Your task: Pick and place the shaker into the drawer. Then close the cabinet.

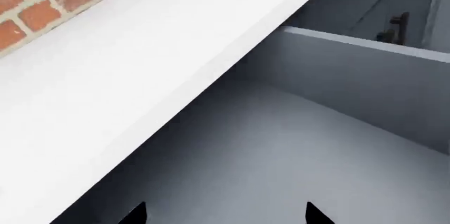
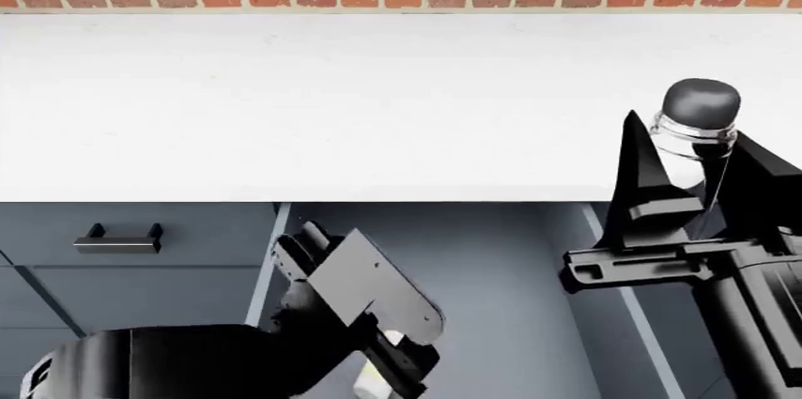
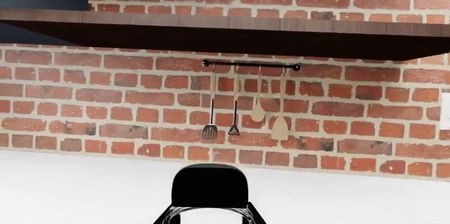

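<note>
The shaker [image 2: 697, 117], clear glass with a dark rounded cap, is held in the air between the black fingers of my right gripper [image 2: 686, 166], above the level of the white worktop [image 2: 376, 108]. In the right wrist view its cap [image 3: 209, 184] fills the gap and both fingers press against the glass. The drawer [image 2: 514, 268] is pulled open below the worktop and shows a plain grey box. My left gripper [image 1: 226, 216] is open and empty over the drawer floor [image 1: 302, 150], its two fingertips far apart. The cabinet [image 2: 138, 291] has slate blue-grey fronts.
A closed drawer front with a short black bar handle [image 2: 116, 239] sits left of the open drawer. A red brick wall [image 3: 140, 92] backs the worktop, with utensils [image 3: 243, 113] hanging on a rail under a dark shelf [image 3: 225, 34]. A vertical black door handle [image 1: 399, 28] shows beyond the drawer wall.
</note>
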Controlling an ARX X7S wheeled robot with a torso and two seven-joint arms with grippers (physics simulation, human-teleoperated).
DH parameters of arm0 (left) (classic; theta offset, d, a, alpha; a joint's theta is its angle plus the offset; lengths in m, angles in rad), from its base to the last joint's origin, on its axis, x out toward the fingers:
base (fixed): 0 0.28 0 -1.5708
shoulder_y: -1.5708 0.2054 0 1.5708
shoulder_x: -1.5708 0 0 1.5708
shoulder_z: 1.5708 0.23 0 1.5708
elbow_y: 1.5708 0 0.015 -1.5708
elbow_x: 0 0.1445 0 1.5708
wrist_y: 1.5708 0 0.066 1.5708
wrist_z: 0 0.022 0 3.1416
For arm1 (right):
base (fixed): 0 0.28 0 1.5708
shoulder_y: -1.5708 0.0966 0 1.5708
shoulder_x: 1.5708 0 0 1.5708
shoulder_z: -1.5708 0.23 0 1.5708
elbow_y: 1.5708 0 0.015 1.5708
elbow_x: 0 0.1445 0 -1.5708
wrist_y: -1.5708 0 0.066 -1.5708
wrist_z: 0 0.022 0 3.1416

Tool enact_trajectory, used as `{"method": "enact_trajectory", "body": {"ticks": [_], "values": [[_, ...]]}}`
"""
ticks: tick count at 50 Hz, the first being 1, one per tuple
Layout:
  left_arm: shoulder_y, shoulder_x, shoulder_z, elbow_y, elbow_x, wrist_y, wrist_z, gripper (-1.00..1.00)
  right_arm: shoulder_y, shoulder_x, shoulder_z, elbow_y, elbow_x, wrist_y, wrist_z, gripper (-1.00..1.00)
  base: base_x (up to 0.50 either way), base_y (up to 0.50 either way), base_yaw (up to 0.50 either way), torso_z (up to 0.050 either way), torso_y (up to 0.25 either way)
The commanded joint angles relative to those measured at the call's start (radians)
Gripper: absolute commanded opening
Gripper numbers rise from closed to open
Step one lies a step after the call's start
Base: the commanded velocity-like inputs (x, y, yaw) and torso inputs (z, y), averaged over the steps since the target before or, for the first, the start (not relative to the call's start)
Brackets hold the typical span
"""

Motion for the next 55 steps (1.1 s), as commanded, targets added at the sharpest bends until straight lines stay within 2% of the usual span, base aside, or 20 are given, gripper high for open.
{"method": "enact_trajectory", "body": {"ticks": [1, 5, 9, 13, 17, 21, 29, 35, 43, 47, 53, 55], "values": [[-0.137, -0.112, -0.296, 0.276, -0.541, -0.070, -0.401, 1.00, 0.221, -0.018, -0.005, 0.016, 0.225, 0.118, -0.104, -1.00, 0.00, 0.00, 0.00, 0.000, 0.000], [-0.195, -0.200, -0.349, 0.313, -0.704, 0.001, -0.525, 1.00, 0.384, -0.063, 0.037, 0.085, 0.440, 0.267, -0.230, -1.00, 0.00, 0.00, 0.00, 0.000, 0.000], [-0.172, -0.268, -0.405, 0.383, -0.772, 0.051, -0.585, 1.00, 0.452, -0.113, 0.046, 0.182, 0.514, 0.381, -0.333, -1.00, 0.00, 0.00, 0.00, 0.000, 0.000], [-0.131, -0.218, -0.612, 0.387, -0.940, -0.079, -0.674, 1.00, 0.517, -0.176, 0.056, 0.274, 0.578, 0.506, -0.449, -1.00, 0.00, 0.00, 0.00, 0.000, 0.000], [-0.113, -0.206, -0.744, 0.385, -1.058, -0.147, -0.736, 1.00, 0.543, -0.250, 0.071, 0.356, 0.620, 0.641, -0.589, -1.00, 0.00, 0.00, 0.00, 0.000, 0.000], [-0.152, -0.192, -0.807, 0.385, -1.185, -0.205, -0.838, 1.00, 0.538, -0.329, 0.069, 0.428, 0.628, 0.768, -0.722, -1.00, 0.00, 0.00, 0.00, 0.000, 0.000], [-0.260, -0.142, -0.833, 0.384, -1.395, -0.245, -1.064, 1.00, 0.500, -0.420, 0.045, 0.504, 0.591, 0.896, -0.863, -1.00, 0.00, 0.00, 0.00, 0.000, 0.000], [-0.226, -0.130, -0.909, 0.375, -1.375, -0.262, -1.065, 1.00, 0.453, -0.474, 0.021, 0.537, 0.568, 0.936, -0.943, -1.00, 0.00, 0.00, 0.00, 0.000, 0.000], [-0.188, -0.093, -1.023, 0.363, -1.304, -0.360, -1.028, 1.00, 0.309, -0.522, -0.034, 0.601, 0.504, 0.916, -0.966, -1.00, 0.00, 0.00, 0.00, 0.000, 0.000], [-0.158, -0.109, -1.098, 0.385, -1.203, -0.379, -0.926, 1.00, 0.215, -0.549, -0.062, 0.637, 0.467, 0.885, -0.956, -1.00, 0.00, 0.00, 0.00, 0.000, 0.000], [-0.145, -0.143, -1.124, 0.387, -1.146, -0.380, -0.885, 1.00, 0.117, -0.578, -0.092, 0.699, 0.420, 0.853, -0.955, -1.00, 0.00, 0.00, 0.00, 0.000, 0.000], [-0.143, -0.141, -1.108, 0.387, -1.154, -0.381, -0.908, 1.00, 0.087, -0.585, -0.101, 0.713, 0.408, 0.844, -0.947, -1.00, 0.00, 0.00, 0.00, 0.000, 0.000]]}}
